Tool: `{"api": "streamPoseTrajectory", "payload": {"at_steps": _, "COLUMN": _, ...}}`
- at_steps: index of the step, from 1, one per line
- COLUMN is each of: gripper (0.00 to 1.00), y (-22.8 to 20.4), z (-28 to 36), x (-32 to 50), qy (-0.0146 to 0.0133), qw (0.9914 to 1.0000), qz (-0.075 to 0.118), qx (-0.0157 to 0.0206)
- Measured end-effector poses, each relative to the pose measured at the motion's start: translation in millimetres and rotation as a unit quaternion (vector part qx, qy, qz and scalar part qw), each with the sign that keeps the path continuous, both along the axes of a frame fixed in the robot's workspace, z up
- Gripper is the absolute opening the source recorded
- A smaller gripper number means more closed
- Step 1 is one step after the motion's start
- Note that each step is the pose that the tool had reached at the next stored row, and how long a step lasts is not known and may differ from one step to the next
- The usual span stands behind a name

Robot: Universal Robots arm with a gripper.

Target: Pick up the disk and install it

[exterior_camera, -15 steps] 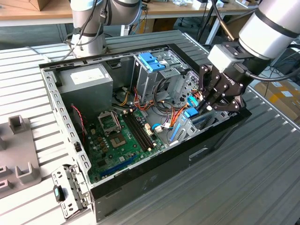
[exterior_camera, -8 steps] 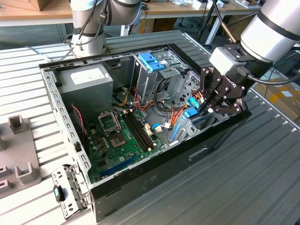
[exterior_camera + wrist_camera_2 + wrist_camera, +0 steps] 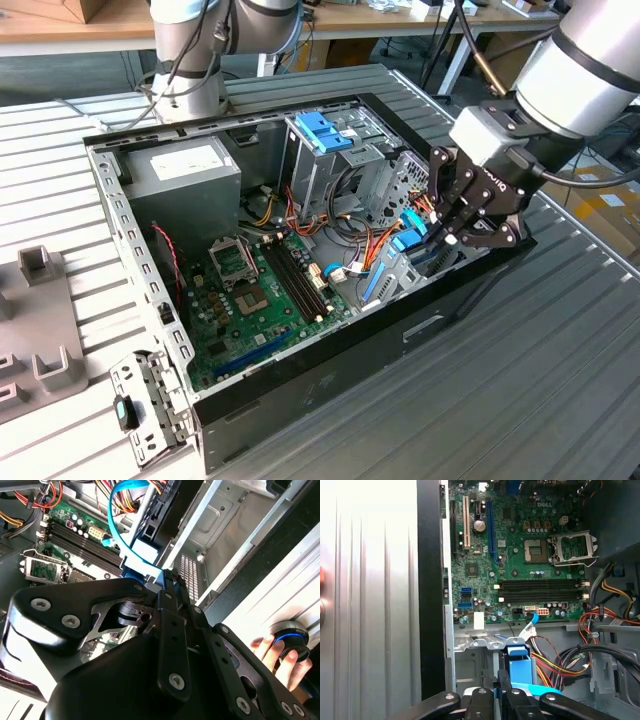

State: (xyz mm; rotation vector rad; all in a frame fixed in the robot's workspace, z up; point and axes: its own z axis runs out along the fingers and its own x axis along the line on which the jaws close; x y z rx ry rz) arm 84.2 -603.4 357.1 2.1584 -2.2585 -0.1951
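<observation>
Inside open case (image 3: 300,395), by drive bay, your gripper (image 3: 440,235) is clenching fingers (image 3: 505,692) on disk (image 3: 408,240), holding it edge-down for slotting in

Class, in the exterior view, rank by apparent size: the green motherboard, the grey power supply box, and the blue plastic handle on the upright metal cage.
1. Green motherboard
2. Grey power supply box
3. Blue plastic handle

All three lie at similar depth, so the order looks reliable.
</observation>
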Motion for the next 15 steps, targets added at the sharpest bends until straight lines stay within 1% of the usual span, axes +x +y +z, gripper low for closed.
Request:
{"api": "streamPoseTrajectory", "payload": {"at_steps": 2, "gripper": 0.16, "y": 2.5, "z": 0.0, "x": 2.4, "qy": 0.0, "qw": 1.0, "qz": 0.002, "qx": 0.0}}
{"api": "streamPoseTrajectory", "payload": {"at_steps": 3, "gripper": 0.16, "y": 4.6, "z": 0.0, "x": 4.5, "qy": 0.0, "qw": 1.0, "qz": 0.003, "qx": 0.0}}
{"api": "streamPoseTrajectory", "payload": {"at_steps": 7, "gripper": 0.16, "y": 9.7, "z": -0.2, "x": 9.1, "qy": 0.0, "qw": 0.99998, "qz": 0.006, "qx": 0.0}}
{"api": "streamPoseTrajectory", "payload": {"at_steps": 15, "gripper": 0.16, "y": 14.0, "z": -3.0, "x": 11.2, "qy": 0.0004, "qw": 0.99994, "qz": 0.011, "qx": 0.0}}
